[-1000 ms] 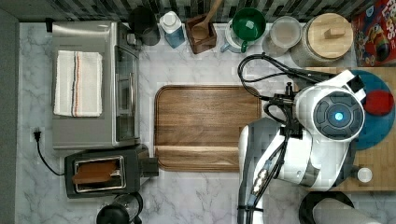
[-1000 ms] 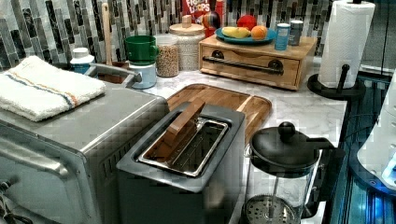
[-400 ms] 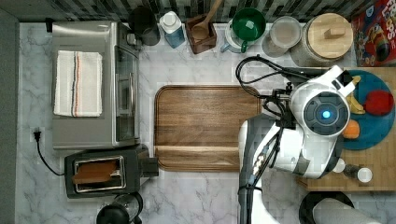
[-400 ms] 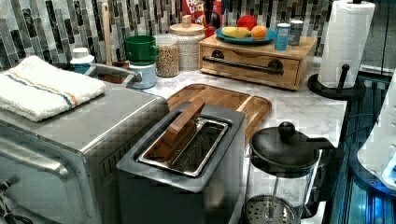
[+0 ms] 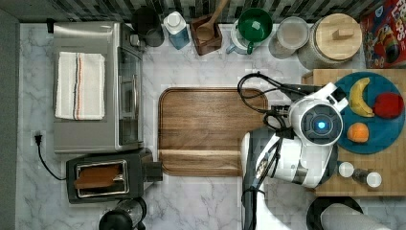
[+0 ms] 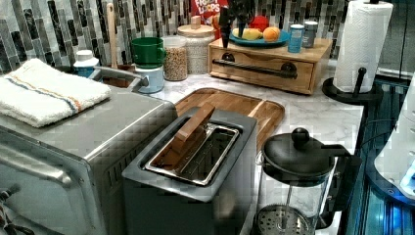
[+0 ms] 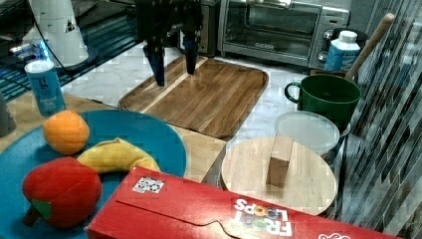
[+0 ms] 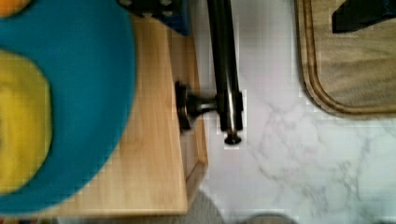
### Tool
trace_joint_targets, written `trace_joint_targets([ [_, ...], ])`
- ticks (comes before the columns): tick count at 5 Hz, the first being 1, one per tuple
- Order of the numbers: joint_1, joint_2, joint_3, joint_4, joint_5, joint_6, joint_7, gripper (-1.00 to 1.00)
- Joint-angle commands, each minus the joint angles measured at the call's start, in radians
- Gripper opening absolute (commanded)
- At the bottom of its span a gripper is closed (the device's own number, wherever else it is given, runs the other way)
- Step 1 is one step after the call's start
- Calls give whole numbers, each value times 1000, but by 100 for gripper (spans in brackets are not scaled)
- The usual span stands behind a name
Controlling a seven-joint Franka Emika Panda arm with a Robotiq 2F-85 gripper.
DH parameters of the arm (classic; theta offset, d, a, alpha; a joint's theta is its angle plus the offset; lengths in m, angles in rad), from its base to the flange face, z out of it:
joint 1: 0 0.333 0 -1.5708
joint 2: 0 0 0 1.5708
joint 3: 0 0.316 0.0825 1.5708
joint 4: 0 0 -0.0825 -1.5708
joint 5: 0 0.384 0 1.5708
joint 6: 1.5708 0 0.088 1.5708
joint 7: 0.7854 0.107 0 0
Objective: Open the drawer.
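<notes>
Now hovering above the drawer (image 6: 262,73), wrist pointing straight down, gripper (image 7: 174,59) spread wide and holding nothing, fingers (image 7: 157,67) hanging over its black bar handle (image 8: 225,70); drawer closed beneath the blue plate (image 5: 389,136).

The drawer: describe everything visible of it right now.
The drawer is the light bamboo-coloured wooden front of a low box on the marble counter, seemingly shut flush. A long dark metal bar handle runs across it on two round black mounts. The box top above carries a blue plate of fruit and two small shakers. The open pincer hangs above the handle, not touching it. In the wrist view the handle stands clear of the wood.
</notes>
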Motion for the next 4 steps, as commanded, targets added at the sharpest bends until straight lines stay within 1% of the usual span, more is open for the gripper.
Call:
trace_joint_targets([
  [1,-9,68,-49,-85,-35,107,88,100],
  [3,7,118,-38,-83,5,148,101,100],
  [4,-7,148,-19,-54,48,131,45,100],
])
